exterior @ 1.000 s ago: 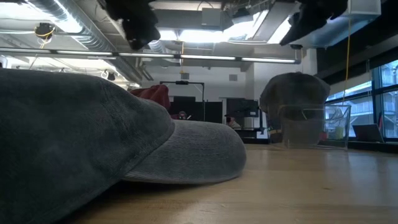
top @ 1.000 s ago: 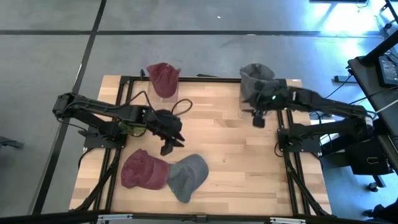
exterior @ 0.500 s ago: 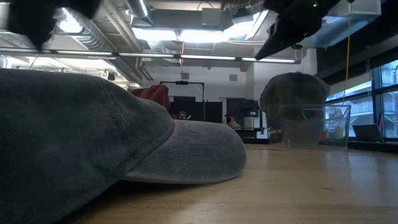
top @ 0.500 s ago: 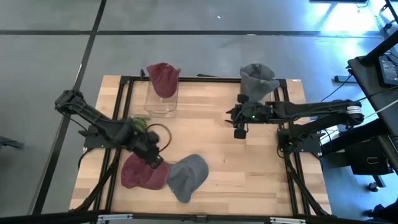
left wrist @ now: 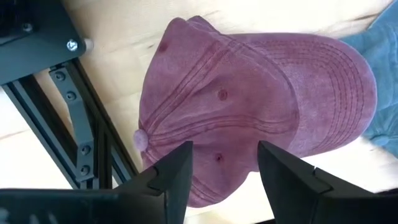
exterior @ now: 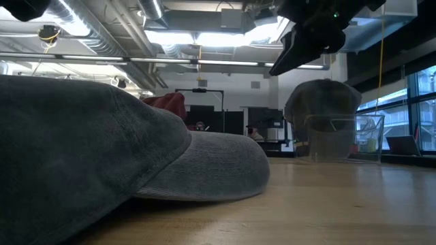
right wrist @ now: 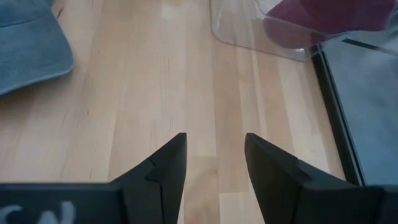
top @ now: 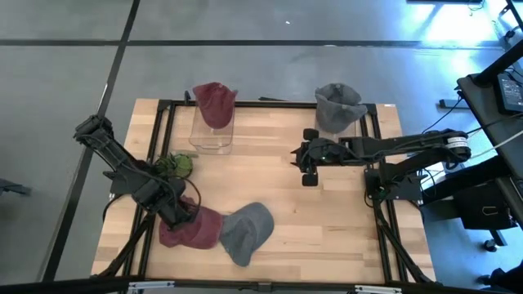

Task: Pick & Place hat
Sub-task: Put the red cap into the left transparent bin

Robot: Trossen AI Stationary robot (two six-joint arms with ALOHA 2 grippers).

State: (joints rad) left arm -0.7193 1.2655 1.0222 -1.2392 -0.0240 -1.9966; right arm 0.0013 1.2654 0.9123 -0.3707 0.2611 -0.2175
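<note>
A: Tabletop (top: 327, 220) of pale wood, seen from above, with four caps. Where are they?

B: A maroon cap (top: 193, 226) lies near the front left, its brim touching the grey-blue cap (top: 245, 231) just beside it. A second maroon cap (top: 214, 103) sits on a clear container (top: 212, 137) at the back left; a second grey cap (top: 338, 105) stands at the back right.

A: Position of the left hand (top: 181, 214)?

B: Low over the front maroon cap, at its back edge. In the left wrist view the cap (left wrist: 261, 99) fills the field beyond the two dark fingers (left wrist: 175, 176), which stand apart, nothing between them, with the crown button to the left of the left fingertip and the black frame rail (left wrist: 81, 118) beside it.

A: And the right hand (top: 309, 157)?

B: Above bare wood mid-table, between the clear container and the back grey cap, well apart from both front caps. Its wrist view shows the fingers (right wrist: 169, 163) spread, holding nothing, over wooden boards, with the grey-blue cap (right wrist: 28, 43) and the container (right wrist: 273, 31) farther off.

A: Low view?

B: The grey-blue cap (exterior: 102, 163) fills the foreground; the right arm hangs at the top
</note>
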